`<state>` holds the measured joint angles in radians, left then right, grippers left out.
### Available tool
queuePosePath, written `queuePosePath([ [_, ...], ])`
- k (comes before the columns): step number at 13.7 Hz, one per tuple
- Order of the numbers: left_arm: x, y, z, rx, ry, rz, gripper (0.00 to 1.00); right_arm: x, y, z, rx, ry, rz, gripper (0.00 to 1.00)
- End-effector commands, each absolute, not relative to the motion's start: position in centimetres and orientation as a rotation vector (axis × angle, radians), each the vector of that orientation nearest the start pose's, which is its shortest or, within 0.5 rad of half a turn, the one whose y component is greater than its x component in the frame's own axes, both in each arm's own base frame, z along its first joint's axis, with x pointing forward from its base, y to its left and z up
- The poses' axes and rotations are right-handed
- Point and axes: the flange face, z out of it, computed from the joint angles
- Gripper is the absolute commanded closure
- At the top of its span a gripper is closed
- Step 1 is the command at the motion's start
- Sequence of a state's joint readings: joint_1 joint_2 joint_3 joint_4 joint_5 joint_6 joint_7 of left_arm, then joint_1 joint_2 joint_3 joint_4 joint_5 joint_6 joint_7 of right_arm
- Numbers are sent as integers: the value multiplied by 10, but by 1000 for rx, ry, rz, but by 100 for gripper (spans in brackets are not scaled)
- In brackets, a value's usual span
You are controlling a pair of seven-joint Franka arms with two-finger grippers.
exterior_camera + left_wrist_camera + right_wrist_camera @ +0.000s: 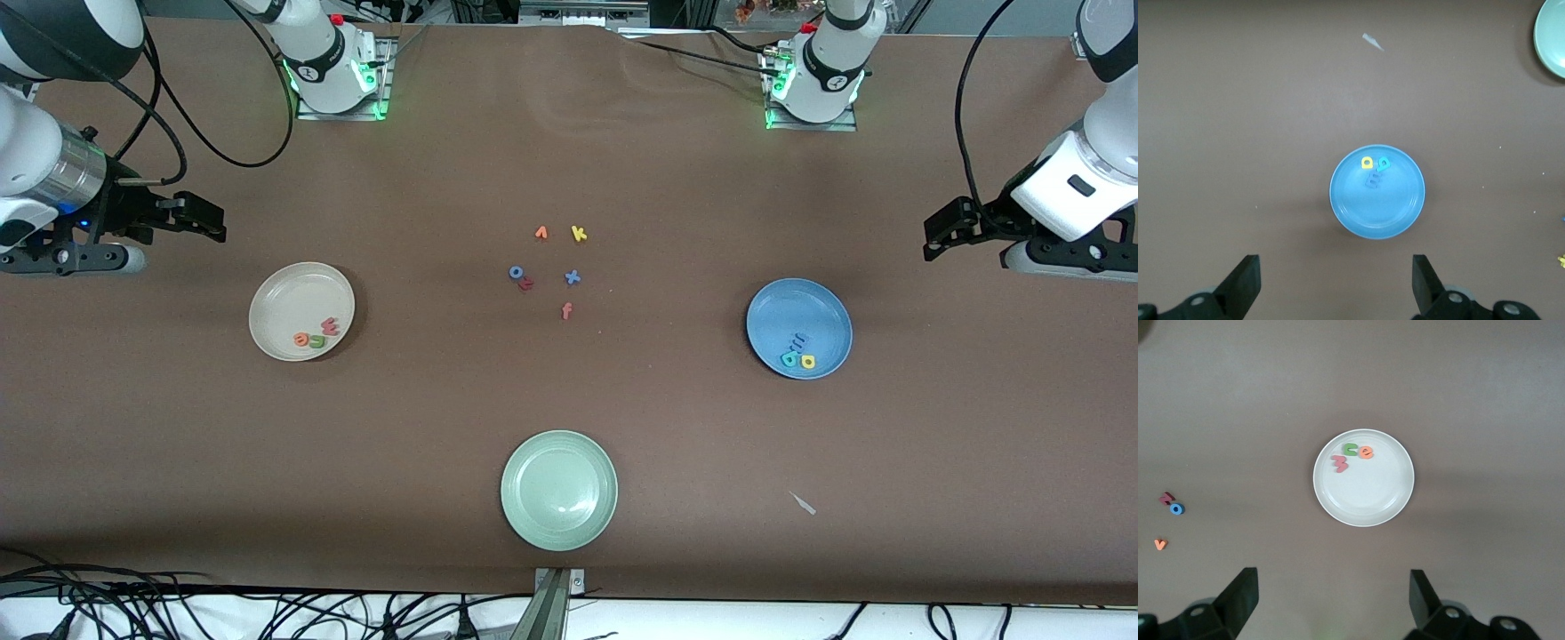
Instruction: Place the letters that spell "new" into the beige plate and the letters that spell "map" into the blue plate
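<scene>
The right gripper point(209, 222) hangs over bare tabletop point(178, 462) at the right arm's end, its two fingers spread wide with nothing between them; its arm waits there. In the right wrist view the same fingers point(1245, 593) stand apart, well clear of the plate.

The beige plate point(289, 293) sits on the tabletop toward the right arm's end. In it, close to the rim nearest the front camera, lie an orange e point(301, 340), a green n point(316, 340) and a pink-red w point(331, 327), bunched together and touching or nearly so.

In the middle of the tabletop a loose group of foam letters remains: an orange v point(540, 233) and a yellow k point(579, 234) farthest from the front camera, then a blue o point(516, 272) touching a small red letter point(526, 284), a blue x point(573, 277) just beside them, and an orange f point(566, 310) nearest the camera. A pale green plate point(558, 490) sits well apart from them, near the tabletop's front edge, with nothing in it.

The blue plate point(798, 311) sits toward the left arm's end. A blue m point(797, 340), a teal p point(789, 358) and a yellow a point(807, 361) lie clustered near its front rim. A small pale scrap point(804, 503) lies nearer the front camera than this plate.

The left gripper point(942, 233) hangs over bare tabletop at the left arm's end, fingers point(1245, 280) wide apart and holding nothing; that arm is moving.

No brand names or printed labels can be read.
</scene>
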<state>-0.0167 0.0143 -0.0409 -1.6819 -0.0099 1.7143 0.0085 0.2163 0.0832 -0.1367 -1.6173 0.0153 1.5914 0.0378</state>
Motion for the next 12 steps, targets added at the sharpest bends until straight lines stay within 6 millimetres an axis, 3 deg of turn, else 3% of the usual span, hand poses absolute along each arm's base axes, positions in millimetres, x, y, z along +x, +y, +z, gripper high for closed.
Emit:
queuePosePath([
  [1, 555, -31, 592, -3184, 72, 1, 0, 572, 52, 561, -3156, -53, 176, 0],
  [3, 556, -33, 602, -3188, 75, 36, 0, 572, 52, 561, -3156, -53, 176, 0],
  [12, 562, -40, 594, -3190, 16, 63, 0, 572, 52, 560, -3156, -56, 184, 0],
])
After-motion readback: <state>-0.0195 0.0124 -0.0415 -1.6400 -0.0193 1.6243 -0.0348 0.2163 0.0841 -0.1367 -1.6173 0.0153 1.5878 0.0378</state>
